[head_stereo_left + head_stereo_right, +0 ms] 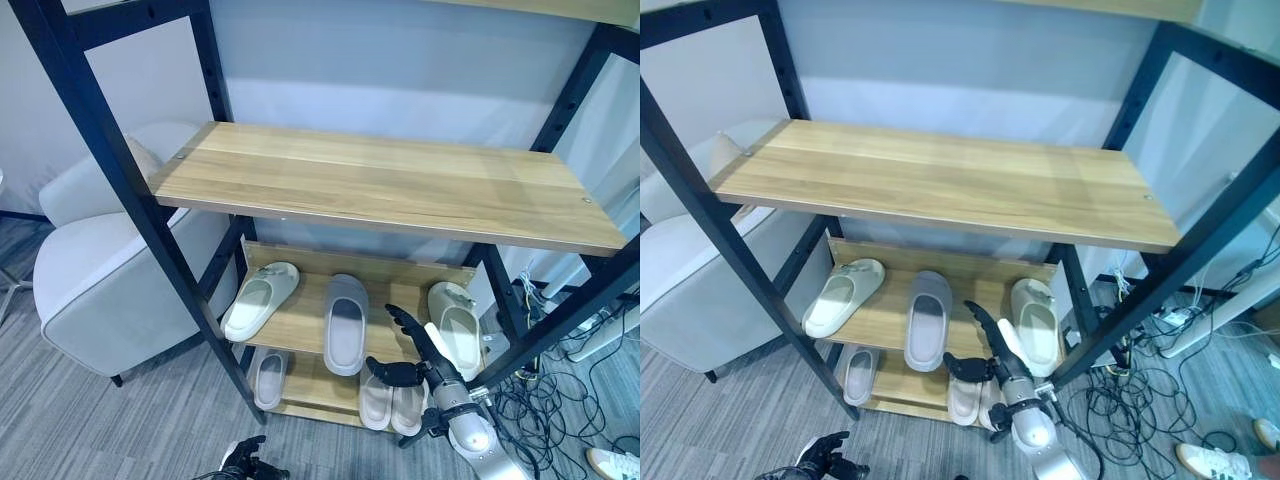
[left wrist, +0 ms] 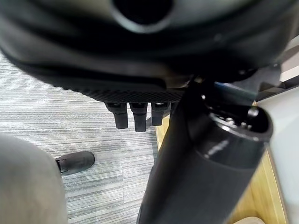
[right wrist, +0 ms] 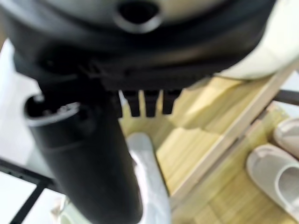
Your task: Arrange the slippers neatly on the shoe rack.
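Black metal shoe rack with pale wooden shelves. On the middle shelf: a cream slipper angled at left, a grey slipper in the centre overhanging the near edge, a cream slipper at right. On the bottom shelf, a single grey slipper at left and a cream pair at right.

Right hand raised at the middle shelf's near edge between grey and right slippers, fingers spread, holding nothing. Left hand low near the floor, relaxed and empty.

Probably straightening underway; next, nudging the grey slipper farther in.
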Robot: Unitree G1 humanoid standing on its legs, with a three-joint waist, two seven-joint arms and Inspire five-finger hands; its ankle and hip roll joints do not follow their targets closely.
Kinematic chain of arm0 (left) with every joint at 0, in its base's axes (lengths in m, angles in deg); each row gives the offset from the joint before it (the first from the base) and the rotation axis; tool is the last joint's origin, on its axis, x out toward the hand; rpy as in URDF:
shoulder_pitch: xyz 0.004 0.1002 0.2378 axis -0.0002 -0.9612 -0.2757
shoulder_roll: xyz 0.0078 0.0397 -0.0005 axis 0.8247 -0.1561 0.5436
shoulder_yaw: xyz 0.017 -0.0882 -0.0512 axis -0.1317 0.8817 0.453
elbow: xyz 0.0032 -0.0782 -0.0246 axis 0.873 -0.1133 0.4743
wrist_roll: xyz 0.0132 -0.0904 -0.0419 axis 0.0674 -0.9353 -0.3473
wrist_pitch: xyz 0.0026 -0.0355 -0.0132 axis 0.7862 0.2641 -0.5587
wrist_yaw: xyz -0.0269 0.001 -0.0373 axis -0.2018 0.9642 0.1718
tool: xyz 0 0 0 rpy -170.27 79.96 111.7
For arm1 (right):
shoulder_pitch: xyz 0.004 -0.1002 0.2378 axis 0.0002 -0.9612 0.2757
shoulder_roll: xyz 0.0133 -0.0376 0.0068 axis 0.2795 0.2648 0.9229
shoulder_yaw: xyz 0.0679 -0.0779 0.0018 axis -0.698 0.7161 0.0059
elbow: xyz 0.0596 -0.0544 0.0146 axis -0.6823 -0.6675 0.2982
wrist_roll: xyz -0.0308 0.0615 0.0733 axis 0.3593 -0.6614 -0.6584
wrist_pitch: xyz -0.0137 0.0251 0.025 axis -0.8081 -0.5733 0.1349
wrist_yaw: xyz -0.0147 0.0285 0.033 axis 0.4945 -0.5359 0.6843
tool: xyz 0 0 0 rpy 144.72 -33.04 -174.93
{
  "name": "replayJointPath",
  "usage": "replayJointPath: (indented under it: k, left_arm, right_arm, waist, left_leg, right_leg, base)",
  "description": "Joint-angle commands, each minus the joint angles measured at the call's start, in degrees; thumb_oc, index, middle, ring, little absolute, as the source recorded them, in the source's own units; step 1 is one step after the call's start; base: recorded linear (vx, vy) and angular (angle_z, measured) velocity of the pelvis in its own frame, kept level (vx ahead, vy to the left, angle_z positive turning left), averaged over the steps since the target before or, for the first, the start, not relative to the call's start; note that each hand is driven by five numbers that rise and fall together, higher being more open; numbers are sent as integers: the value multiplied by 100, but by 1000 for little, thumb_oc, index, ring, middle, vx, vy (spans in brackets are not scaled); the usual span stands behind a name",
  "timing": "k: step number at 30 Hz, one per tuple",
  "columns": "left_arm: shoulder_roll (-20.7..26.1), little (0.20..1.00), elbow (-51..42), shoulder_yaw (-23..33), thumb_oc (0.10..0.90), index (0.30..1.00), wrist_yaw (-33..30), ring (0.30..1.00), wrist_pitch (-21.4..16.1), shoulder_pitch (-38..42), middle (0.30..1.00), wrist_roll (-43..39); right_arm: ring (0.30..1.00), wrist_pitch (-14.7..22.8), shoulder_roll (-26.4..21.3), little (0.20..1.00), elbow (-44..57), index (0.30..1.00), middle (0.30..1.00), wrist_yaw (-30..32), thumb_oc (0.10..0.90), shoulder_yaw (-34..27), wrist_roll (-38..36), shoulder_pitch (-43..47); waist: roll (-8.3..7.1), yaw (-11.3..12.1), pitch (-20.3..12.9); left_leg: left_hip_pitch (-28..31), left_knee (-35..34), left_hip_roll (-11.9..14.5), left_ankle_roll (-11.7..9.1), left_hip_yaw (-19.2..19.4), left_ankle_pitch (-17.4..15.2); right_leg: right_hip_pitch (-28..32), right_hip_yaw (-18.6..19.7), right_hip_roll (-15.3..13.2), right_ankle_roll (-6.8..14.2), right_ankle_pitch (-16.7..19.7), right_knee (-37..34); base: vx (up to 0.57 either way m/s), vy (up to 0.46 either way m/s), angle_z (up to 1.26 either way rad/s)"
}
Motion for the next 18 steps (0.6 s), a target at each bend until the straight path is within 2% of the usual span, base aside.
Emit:
replayJointPath:
  k: [1, 12, 18]
  left_arm:
    - [-52, 900, 396, -317, 800, 900, -134, 900, -110, 16, 900, 65]
    - [-115, 900, 459, -398, 800, 900, -254, 900, -67, -84, 900, 53]
    - [-112, 900, 483, -386, 800, 900, -288, 900, -42, -128, 900, 58]
  right_arm:
    - [900, 475, 62, 900, 247, 900, 900, 338, 800, -327, -221, 602]
    - [900, 439, 384, 900, -208, 900, 900, 617, 800, -162, -580, 745]
    - [900, 443, 405, 900, -126, 900, 900, 651, 800, -153, -695, 834]
  waist:
    - [84, 285, 117]
    - [186, 329, 121]
    - [233, 345, 123]
  left_leg:
    - [25, 46, -88, 23, -136, -528]
    - [42, 46, -115, 25, -148, -553]
    - [33, 46, -131, 27, -173, -553]
  right_leg:
    - [197, -68, 16, 239, -651, 218]
    - [253, -87, -15, 239, -666, 171]
    - [248, -105, -29, 238, -676, 179]
  base:
    - [27, 35, -2]
    - [20, 17, 0]
    - [11, 14, 2]
